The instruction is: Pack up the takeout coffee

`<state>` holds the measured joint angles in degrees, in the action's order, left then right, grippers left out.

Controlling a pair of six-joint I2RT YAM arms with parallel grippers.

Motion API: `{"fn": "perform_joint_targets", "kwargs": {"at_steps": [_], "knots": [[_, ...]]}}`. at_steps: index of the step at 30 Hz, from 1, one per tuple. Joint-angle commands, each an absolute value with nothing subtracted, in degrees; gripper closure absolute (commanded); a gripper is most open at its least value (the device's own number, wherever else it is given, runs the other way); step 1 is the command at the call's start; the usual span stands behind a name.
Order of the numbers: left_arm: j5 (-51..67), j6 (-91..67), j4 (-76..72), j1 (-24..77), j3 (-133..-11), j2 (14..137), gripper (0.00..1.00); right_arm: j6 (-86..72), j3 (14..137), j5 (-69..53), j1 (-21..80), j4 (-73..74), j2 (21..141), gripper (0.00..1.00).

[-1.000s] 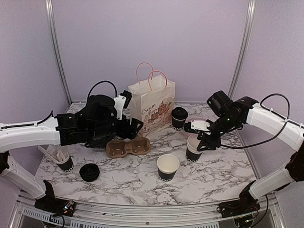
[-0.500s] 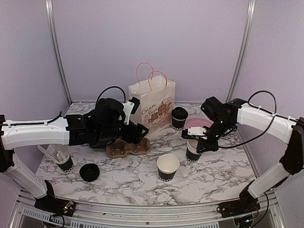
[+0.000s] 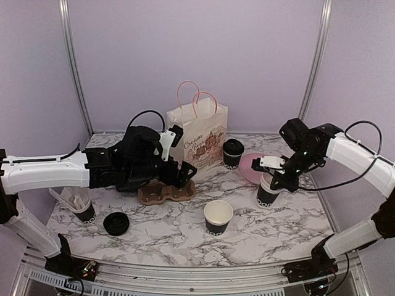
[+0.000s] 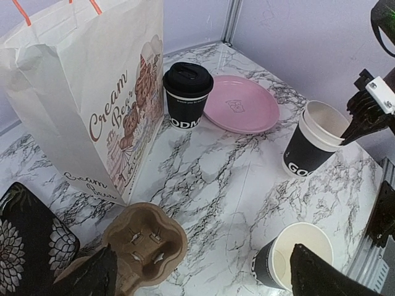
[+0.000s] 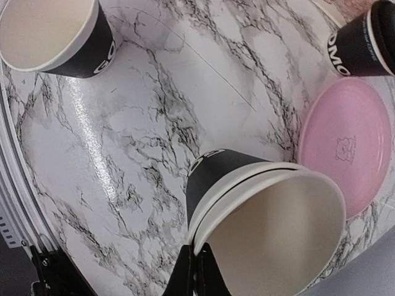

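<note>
Everything placed against the paper bag (image 3: 196, 139), which stands upright at the back middle of the marble surface (image 3: 296, 228).

Far left of the bag and nearer the camera: black cup of white plastic cutlery (image 3: 84, 211). Just right of that cup, flat on the surface, a loose lid (image 3: 116, 223).

Left pincer (image 3: 183, 171) hangs in front of the bag's left corner, fingers spread wide, pinching nothing. Under it, right in front of the bag, the brown cup carrier (image 3: 166, 191), both pockets bare in the wrist view.

In front of the bag and slightly right: open cup (image 3: 218, 217), upright, no lid, white inside.

Just beside the bag's right edge: lidded cup (image 3: 232, 153), upright, lid on. Right of that cup, the pink plate (image 3: 249, 166), flat.

Further right of the bag, at the plate's near right edge: nested cups (image 3: 267, 196) (two rims show, one cup inside the other), no lid, tilted. Right pincer (image 5: 196, 271) is pressed together on their rim, one finger inside, one outside. Can't tell if the bottom touches the surface.
</note>
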<state>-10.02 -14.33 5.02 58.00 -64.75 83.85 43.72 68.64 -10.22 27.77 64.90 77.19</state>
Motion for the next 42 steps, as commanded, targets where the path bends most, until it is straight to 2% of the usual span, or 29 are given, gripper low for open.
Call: {"fn": "perform_joint_targets", "kwargs": {"at_steps": [1,6,9,17,22,25,26,30,33,35,37,42], "knots": [[-14.2,-16.7,6.2,57.8,-66.1,82.5,0.01,44.9,68.8,-7.9,19.9,66.6,74.8,1.00],[-12.5,-16.4,6.9,57.8,-66.0,83.5,0.01,47.6,71.3,-9.8,6.2,64.5,76.2,1.00],[-10.1,-15.4,6.8,57.9,-65.9,83.6,0.01,47.7,73.8,-10.3,1.5,64.3,79.4,1.00],[-3.1,-14.8,8.7,59.1,-67.6,83.9,0.01,46.3,78.0,-5.6,-1.5,61.2,87.6,1.00],[-14.2,-18.7,14.7,59.2,-70.7,86.6,0.01,46.3,77.2,-3.6,-2.1,58.6,90.7,1.00],[-16.1,-16.7,19.7,59.2,-74.4,90.5,0.01,45.9,76.1,-3.8,-2.1,58.0,90.8,1.00],[-15.3,-14.4,20.1,59.4,-75.1,91.2,0.01,45.6,75.9,-3.8,-2.1,57.7,90.6,0.97],[-16.0,-9.5,16.1,60.3,-72.4,89.7,0.01,44.2,77.8,-5.2,-2.2,59.1,88.4,0.69],[-14.7,-7.8,13.6,60.3,-69.0,86.6,0.01,43.6,80.2,-5.8,-2.1,60.9,84.7,0.52],[-14.5,-7.8,15.3,60.2,-68.2,85.4,0.01,43.3,81.0,-6.8,-2.1,60.7,81.1,0.46],[-15.3,-9.6,20.0,60.1,-69.3,85.8,0.06,43.7,80.1,-11.0,-2.1,59.7,77.4,0.41],[-16.6,-16.1,29.2,60.3,-66.9,87.0,0.28,46.4,70.3,-34.3,-1.0,50.8,68.6,0.35]]}}
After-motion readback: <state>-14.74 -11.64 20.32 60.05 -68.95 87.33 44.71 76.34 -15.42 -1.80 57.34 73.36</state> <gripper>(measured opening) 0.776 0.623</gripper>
